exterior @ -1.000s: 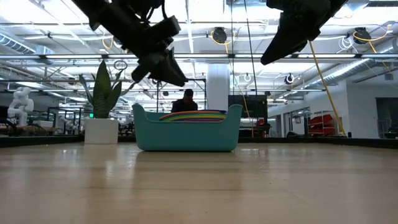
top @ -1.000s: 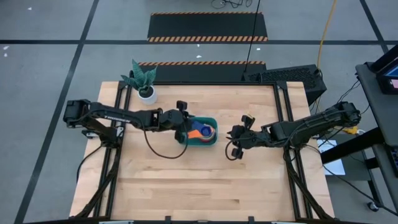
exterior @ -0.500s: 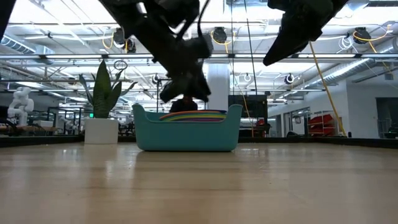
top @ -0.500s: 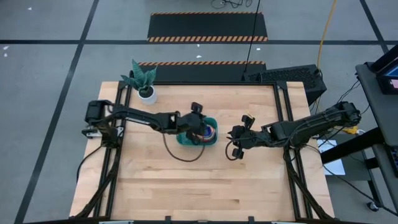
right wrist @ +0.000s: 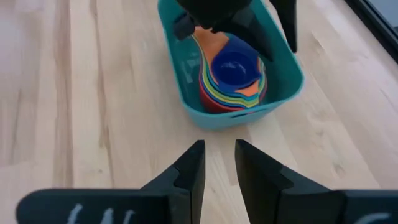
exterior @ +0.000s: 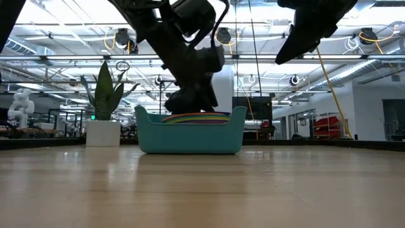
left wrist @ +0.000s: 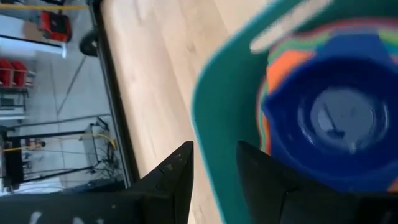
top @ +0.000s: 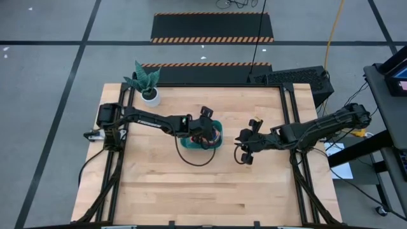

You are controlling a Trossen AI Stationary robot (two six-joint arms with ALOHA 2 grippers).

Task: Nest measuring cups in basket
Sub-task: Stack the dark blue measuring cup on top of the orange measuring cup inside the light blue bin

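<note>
Holds the left tool (top: 205, 125) low over the basket (top: 217, 145), over its middle, with the fingers (left wrist: 177, 171) parted by a narrow gap and nothing between them. Looks, from the left wrist view, at a slant past the teal rim onto the top cup. Probably hangs there to check or press the stack, not to carry anything.

Parks the right tool (top: 243, 145) above bare counter (top: 191, 191) just beside the basket's other end, raised, fingers (right wrist: 189, 165) likewise a little apart and empty. Seems placed there to stay clear of the left arm's work while facing the basket.

Finds the measuring cups (right wrist: 233, 68) inside the basket, stacked one within another: dark blue on top, then orange, green, yellow and red rims showing round it in rings. Reads from the low view as one striped pile sitting about level with the basket's rim. Judges the nesting done or nearly so, with no loose cup to be seen on the counter.

Puts the basket near the counter's middle, flat on its base, long axis running from one arm's side to the other. Places the cups' bowls toward the end nearer the right arm, mouths up, flat handles lying along that same axis and pointing toward the left arm, under the left tool.

Leaves the potted plant (top: 151, 95) well apart at the far left corner.
</note>
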